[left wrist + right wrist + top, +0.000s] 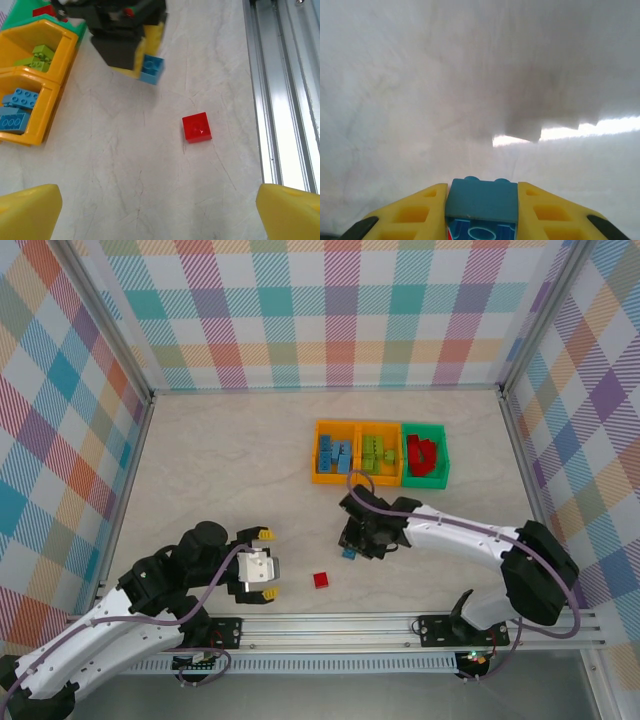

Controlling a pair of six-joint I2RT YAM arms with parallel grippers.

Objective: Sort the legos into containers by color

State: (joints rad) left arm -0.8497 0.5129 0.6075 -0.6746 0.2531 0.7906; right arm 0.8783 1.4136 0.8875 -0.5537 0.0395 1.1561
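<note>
Surroundings: three bins are sitting in a row, walls touching, right of centre toward the far edge of the table [220,470].
- The left bin [335,479], orange, is holding blue bricks [335,453].
- The middle bin [380,481], also orange, is holding lime green bricks [375,452].
- The green bin [425,483], nearest the right edge, is holding red bricks [422,455].

Plaid walls [300,310] are closing in the far, left and right sides. A ribbed aluminium rail [400,625] is running along the near edge.

A single red brick [321,580] is lying loose close to the near edge, about mid-width, apart from both grippers. Bare table is lying between the right gripper [350,550] and the bins.

Materials: the table is showing pale and matte, with faint marble veining. The bins are smooth moulded plastic, rectangular and open-topped. The red brick is looking square and glossy. The gripper fingers [415,215] are yellow plastic with moulded pockets.

Right arm: it is reaching from the near right corner toward mid-table, elbow bent, wrist tipping down. Its fingers are pressing on both sides of a blue brick [481,200], studs showing along the brick's far edge, jaws narrowed onto it. That brick is sitting between the red brick and the left bin, nearer the red one. It is raised off the table.

Left arm: it is lying folded low by the near left corner, with the left gripper [267,564] pointing right toward the red brick. Its fingers are spreading wide and gripping nothing.
</note>
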